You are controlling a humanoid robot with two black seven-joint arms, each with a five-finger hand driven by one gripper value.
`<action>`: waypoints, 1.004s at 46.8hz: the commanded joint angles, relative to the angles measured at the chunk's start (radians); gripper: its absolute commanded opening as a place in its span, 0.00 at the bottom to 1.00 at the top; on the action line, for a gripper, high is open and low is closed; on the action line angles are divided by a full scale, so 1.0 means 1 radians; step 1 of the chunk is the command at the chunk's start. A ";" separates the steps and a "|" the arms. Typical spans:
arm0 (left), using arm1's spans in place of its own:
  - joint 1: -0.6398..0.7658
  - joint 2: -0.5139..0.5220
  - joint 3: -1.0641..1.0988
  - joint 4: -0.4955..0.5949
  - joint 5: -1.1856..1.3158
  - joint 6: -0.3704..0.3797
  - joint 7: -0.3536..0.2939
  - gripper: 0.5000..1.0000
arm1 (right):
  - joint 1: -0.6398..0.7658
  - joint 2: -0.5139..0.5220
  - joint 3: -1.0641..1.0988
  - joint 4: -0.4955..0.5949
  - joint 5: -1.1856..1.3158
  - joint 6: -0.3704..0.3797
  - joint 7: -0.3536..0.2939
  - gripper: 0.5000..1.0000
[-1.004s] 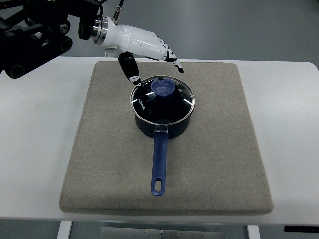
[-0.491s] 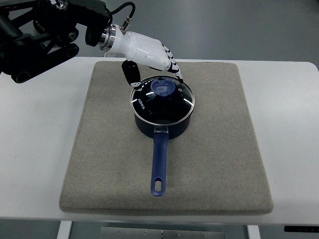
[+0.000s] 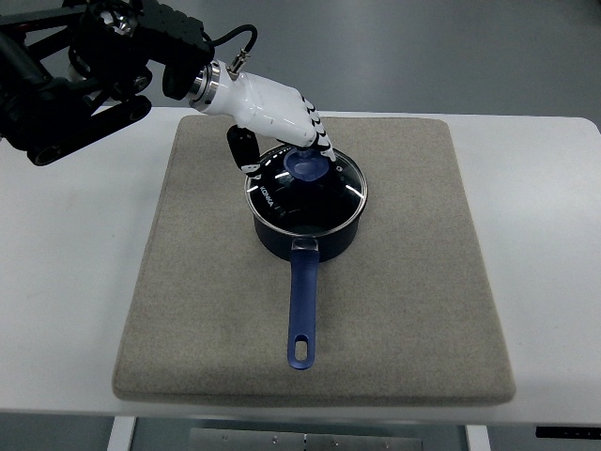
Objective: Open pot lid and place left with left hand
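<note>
Over the blue knob (image 3: pixel 306 166) of the pot lid (image 3: pixel 306 188), left hand (image 3: pixel 278 120), fingers loosely spread, gripping nothing.

White table (image 3: pixel 66 282) under a grey felt mat (image 3: pixel 404 282).

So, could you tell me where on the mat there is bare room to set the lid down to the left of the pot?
The mat is bare left of the pot, from its handle out to the left edge. The strip right of the pot is bare too. It is crowded only at the back, where the left hand reaches over the lid.
</note>
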 commanded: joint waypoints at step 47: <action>-0.189 -0.029 0.239 0.033 -0.160 0.130 0.000 0.75 | 0.000 0.000 0.000 0.000 0.000 0.000 0.000 0.83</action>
